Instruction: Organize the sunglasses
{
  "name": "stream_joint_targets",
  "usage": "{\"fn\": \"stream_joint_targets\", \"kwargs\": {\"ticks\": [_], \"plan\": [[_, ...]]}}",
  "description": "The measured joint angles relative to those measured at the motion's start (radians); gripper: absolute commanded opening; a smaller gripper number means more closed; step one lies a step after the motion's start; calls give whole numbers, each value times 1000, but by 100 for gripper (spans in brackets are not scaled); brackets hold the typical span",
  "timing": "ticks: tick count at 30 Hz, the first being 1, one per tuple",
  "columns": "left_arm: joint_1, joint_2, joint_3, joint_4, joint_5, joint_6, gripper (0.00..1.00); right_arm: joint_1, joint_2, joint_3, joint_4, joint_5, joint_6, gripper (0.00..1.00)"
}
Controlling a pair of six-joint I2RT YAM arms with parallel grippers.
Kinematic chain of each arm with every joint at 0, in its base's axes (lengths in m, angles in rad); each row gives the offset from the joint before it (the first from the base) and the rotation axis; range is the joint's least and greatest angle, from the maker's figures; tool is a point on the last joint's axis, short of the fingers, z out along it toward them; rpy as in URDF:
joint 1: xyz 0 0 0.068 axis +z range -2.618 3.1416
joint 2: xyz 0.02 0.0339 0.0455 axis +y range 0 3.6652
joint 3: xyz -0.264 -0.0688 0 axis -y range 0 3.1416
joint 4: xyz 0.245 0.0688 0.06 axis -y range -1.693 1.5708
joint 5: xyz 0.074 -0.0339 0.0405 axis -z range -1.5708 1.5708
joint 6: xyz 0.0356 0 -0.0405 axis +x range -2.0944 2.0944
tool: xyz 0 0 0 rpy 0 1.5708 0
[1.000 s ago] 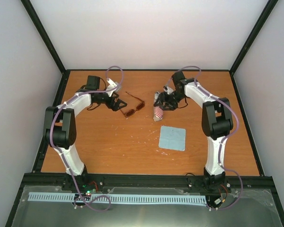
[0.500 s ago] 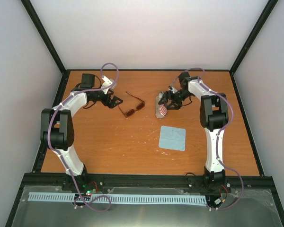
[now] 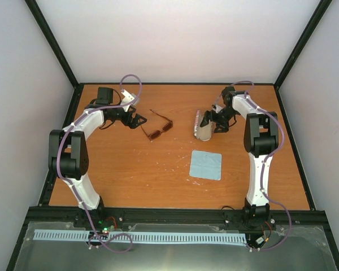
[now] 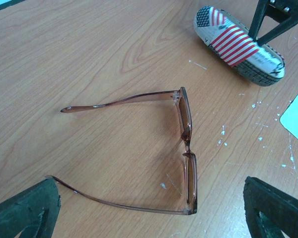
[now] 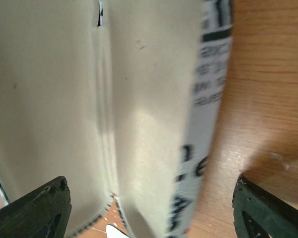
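Over on the right side of the table (image 3: 130, 164), the action is all with the flag-patterned case (image 3: 201, 125). It now sits further right and a touch further back than a second ago, and from above it shows a broad pale face where it showed a slim striped shape before. The right gripper (image 3: 211, 122) is at its right side, jaws spread wide. In the wrist view a cream surface edged with newsprint fills the space ahead of the fingertips (image 5: 37, 208). Whether that is the lining or the underside, I cannot tell, and nothing shows the jaws clamped on it.

Meanwhile the sunglasses (image 3: 158, 129) have not budged. They lie flat on the wood left of centre, temples unfolded and pointing toward the left gripper (image 3: 139, 120), which hovers just beside them, jaws apart, holding nothing. That arm has eased back a little over the last second and is now waiting.

The blue cloth (image 3: 206, 165) lies untouched, nearer the bases.

My read: the right arm is readying the case, turning or opening it, while the glasses wait their turn. They are not yet folded, lifted or stowed, so the task looks early.
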Motion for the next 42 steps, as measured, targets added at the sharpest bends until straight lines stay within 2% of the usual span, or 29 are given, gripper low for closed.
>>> {"fn": "stream_joint_targets", "kwargs": {"ticks": [6,8,10,14,20,24,25,26,27,35,42], "plan": [[0,0,0,0,0,0,99,1,-11,0,-31,116,1,86],[0,0,0,0,0,0,99,1,-16,0,-45,167,2,82],[0,0,0,0,1,0,99,1,-19,0,-62,223,1,75],[0,0,0,0,4,0,99,1,-21,-8,-89,329,5,51],[0,0,0,0,7,0,99,13,-35,-46,-112,415,13,37],[0,0,0,0,7,0,99,47,-51,-79,-111,429,19,24],[0,0,0,0,7,0,99,61,-61,-95,-109,424,29,19],[0,0,0,0,7,1,100,73,-70,-113,-103,412,38,8],[0,0,0,0,7,1,99,87,-83,-137,-97,388,55,3],[0,-3,-4,-2,7,3,100,149,-172,-300,8,193,243,3],[6,-53,-46,-2,11,16,100,161,-266,-463,238,135,594,3]]}}
